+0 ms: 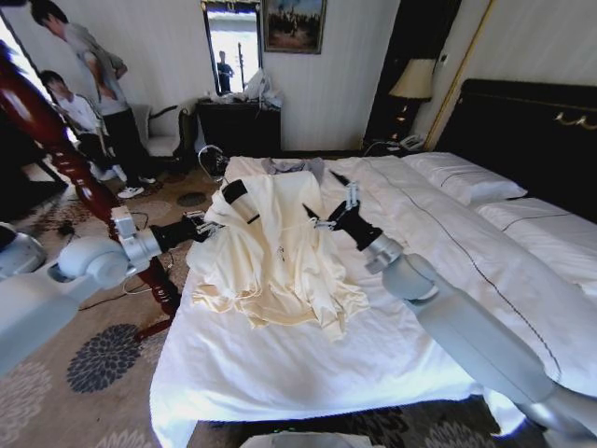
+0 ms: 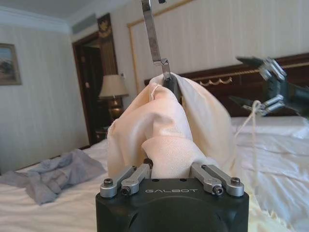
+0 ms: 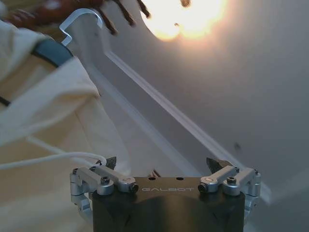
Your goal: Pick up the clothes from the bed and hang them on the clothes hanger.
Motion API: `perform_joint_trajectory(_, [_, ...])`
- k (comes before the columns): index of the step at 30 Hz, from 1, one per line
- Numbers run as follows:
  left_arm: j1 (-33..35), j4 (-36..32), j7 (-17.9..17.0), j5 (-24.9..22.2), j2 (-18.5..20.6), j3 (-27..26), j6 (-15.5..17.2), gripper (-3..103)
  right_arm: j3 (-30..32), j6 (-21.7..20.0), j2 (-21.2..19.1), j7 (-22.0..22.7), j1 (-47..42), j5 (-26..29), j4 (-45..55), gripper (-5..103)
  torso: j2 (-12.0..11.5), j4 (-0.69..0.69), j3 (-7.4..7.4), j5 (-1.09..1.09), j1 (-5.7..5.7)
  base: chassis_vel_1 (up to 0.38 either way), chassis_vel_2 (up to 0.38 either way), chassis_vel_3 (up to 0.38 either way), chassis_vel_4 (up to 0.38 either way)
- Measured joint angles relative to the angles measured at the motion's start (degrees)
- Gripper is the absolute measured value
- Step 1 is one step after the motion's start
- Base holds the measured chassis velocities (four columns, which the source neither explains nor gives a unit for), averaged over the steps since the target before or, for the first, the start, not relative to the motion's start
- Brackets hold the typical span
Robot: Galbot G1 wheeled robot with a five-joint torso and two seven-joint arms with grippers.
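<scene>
Left gripper, jaws pinched on a bunch of the large cream long-sleeved top of thin soft fabric, holding it up over the left part of the wide white-sheeted bed. Slim black clothes hanger with a metal wire hook inside the neck of the top, hook pointing upward. Right gripper just right of the garment, jaws spread, a thin white cord trailing beside one of them. Small grey-blue garment lying at the far end of the bed. Thick reddish turned-wood post standing off the bed's left side. Judged well along: top picked up and seemingly on the hanger's shoulders; sleeves and hem left to settle, the cord to clear. Hem still lying on the sheet.
</scene>
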Motion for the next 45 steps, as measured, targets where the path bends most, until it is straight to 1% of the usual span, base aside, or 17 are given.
perform_joint_trajectory(3, [0.4,-0.8,-1.6,-1.3,0.6,-1.5,0.5,20,3.2,-1.5,-0.6,1.2,-3.3,3.4,1.5,100,0.0,-0.01,0.0,0.03,0.0,0.0,0.0,0.0,0.0])
perform_joint_trajectory(5, [1.5,-2.4,-4.9,-2.8,2.2,-4.3,2.1,20,8.1,-4.4,-1.9,4.0,-9.1,8.8,4.4,100,0.0,-0.01,0.0,0.01,0.0,0.0,0.0,0.0,0.0])
perform_joint_trajectory(11, [2.3,-4.1,-8.4,-4.2,4.1,-6.7,3.8,20,16.1,-5.8,-2.5,5.0,-17.2,14.4,8.1,100,0.0,0.0,-0.01,0.02,-0.01,0.0,0.0,0.0,0.0])
perform_joint_trajectory(14, [2.2,-4.5,-10.4,-4.9,3.6,-6.8,4.5,20,17.3,-5.3,-2.8,3.9,-19.7,14.0,10.0,100,0.0,0.0,0.0,0.02,-0.01,0.0,0.0,0.0,0.0])
perform_joint_trajectory(16, [1.9,-4.6,-12.5,-5.2,2.6,-6.8,5.3,20,18.2,-5.0,-2.9,1.7,-23.6,8.5,12.7,100,0.0,0.01,0.0,-0.02,0.0,0.0,0.0,0.0,0.0])
perform_joint_trajectory(19, [1.9,-4.8,-13.4,-5.4,2.5,-7.1,5.5,20,19.4,-3.9,-2.3,0.1,-27.3,1.8,13.1,100,0.0,0.0,0.0,-0.03,0.0,0.0,0.0,0.0,0.0])
perform_joint_trajectory(23, [2.6,-6.3,-15.0,-7.5,3.9,-9.8,6.0,20,22.3,-3.7,-0.4,1.1,-31.0,2.9,12.9,100,0.0,0.0,0.01,0.02,0.0,0.0,0.0,0.0,0.0])
perform_joint_trajectory(26, [2.9,-8.1,-18.1,-10.2,6.5,-12.4,8.0,20,26.2,-3.9,1.2,2.5,-32.8,5.0,12.2,100,0.0,0.0,0.0,0.01,0.0,0.0,0.0,0.0,0.0])
perform_joint_trajectory(27, [3.0,-9.2,-20.0,-13.0,7.7,-14.0,9.8,20,28.0,-3.9,1.8,3.0,-33.8,5.7,11.9,100,0.0,0.02,0.0,0.01,0.0,0.0,0.0,0.0,0.0])
perform_joint_trajectory(28, [3.0,-9.2,-20.0,-13.0,7.7,-14.0,9.8,20,28.0,-3.9,1.8,3.0,-33.8,5.7,11.9,100,0.0,0.02,0.0,0.01,0.0,0.0,0.0,0.0,0.0])
perform_joint_trajectory(29, [3.0,-10.6,-23.3,-17.9,9.0,-16.0,12.1,20,30.7,-3.8,2.5,3.6,-35.3,6.5,11.7,100,0.0,0.02,0.0,0.02,0.0,0.0,0.0,0.0,0.0])
perform_joint_trajectory(31, [3.0,-11.6,-26.6,-21.7,10.1,-18.0,14.5,20,33.6,-3.5,3.2,4.0,-37.1,7.5,11.6,100,0.0,0.01,0.0,0.01,0.0,0.0,0.0,0.0,0.0])
perform_joint_trajectory(32, [3.0,-12.0,-28.5,-23.3,10.8,-19.2,15.8,20,35.7,-3.4,3.6,4.2,-38.5,8.3,11.6,100,0.0,0.0,0.0,0.03,0.0,0.0,0.0,0.0,0.0])
perform_joint_trajectory(33, [3.0,-12.0,-28.5,-23.3,10.8,-19.2,15.8,20,35.7,-3.4,3.6,4.2,-38.5,8.3,11.6,100,0.0,0.0,0.0,0.03,0.0,0.0,0.0,0.0,0.0])
perform_joint_trajectory(36, [2.8,-12.5,-33.8,-26.9,12.6,-21.9,19.5,20,41.1,-2.6,4.8,5.2,-41.9,10.1,11.5,100,0.0,0.0,0.0,0.0,0.0,0.0,0.0,0.0,0.0])
perform_joint_trajectory(42, [2.3,-12.3,-38.0,-30.7,14.2,-24.4,23.7,20,44.6,-1.9,6.5,6.2,-44.9,10.8,11.4,100,0.0,0.0,0.01,0.0,0.0,0.0,0.0,0.0,0.0])
perform_joint_trajectory(45, [1.6,-11.4,-39.9,-34.4,16.9,-27.7,27.5,20,47.4,-1.5,8.3,6.7,-47.6,10.9,12.3,100,0.0,0.0,0.0,0.0,0.0,0.0,0.0,0.0,0.0])
